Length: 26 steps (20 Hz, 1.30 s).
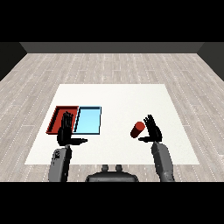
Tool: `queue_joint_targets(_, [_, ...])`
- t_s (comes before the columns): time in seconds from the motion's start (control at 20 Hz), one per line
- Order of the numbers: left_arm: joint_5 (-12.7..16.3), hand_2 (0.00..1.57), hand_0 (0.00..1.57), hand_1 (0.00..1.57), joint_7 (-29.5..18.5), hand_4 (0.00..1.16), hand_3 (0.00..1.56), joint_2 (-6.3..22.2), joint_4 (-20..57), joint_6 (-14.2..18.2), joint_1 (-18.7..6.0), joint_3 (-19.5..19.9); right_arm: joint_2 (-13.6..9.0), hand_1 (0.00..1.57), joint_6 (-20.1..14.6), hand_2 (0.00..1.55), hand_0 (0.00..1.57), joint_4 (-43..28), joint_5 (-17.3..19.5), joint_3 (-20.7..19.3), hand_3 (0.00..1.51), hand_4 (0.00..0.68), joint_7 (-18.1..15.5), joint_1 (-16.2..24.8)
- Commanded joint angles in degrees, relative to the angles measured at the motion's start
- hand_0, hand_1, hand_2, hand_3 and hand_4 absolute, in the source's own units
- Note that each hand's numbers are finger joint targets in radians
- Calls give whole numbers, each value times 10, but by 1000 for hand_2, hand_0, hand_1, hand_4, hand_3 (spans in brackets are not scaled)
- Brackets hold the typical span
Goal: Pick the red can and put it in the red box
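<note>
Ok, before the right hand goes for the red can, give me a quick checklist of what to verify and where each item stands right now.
1. Red can in view on the white table, standing upright: ok.
2. Right hand beside the can, fingers straight: ok.
3. Can grasped: not ok, no fingers curled round it.
4. Red tray holds nothing in the part that shows: ok.
5. Left hand in front of the red tray's near edge, may block the drop: not ok.
6. Light blue tray lies between can and red tray, so carry over it: ok.

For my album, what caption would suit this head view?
Right hand open beside the red can; left hand open by the red tray.
</note>
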Motion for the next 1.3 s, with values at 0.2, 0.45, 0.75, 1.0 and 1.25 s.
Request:
queue_joint_targets(0.2, [-21,0,0,0,-3,0,0,-23,-20,31,7,-45,26,0,-34,0,0,14,18,25,0,0,-8,-7])
queue_joint_targets(0.45, [-1,0,0,0,-7,0,0,1,-8,3,7,0,-12,0,-22,0,0,67,-1,0,0,0,0,-51])
queue_joint_targets(0.75, [-3,0,0,0,-27,0,0,-8,34,4,-14,-5,-10,0,-25,0,0,113,12,6,0,0,-31,-67])
queue_joint_targets(1.0, [-3,0,0,0,15,0,0,-4,-43,12,24,-9,6,0,-56,0,0,108,26,23,0,0,-35,-69])
queue_joint_targets(1.25, [16,0,0,0,10,0,0,2,-23,-12,18,-3,13,0,-52,0,0,46,3,36,0,0,22,-54])
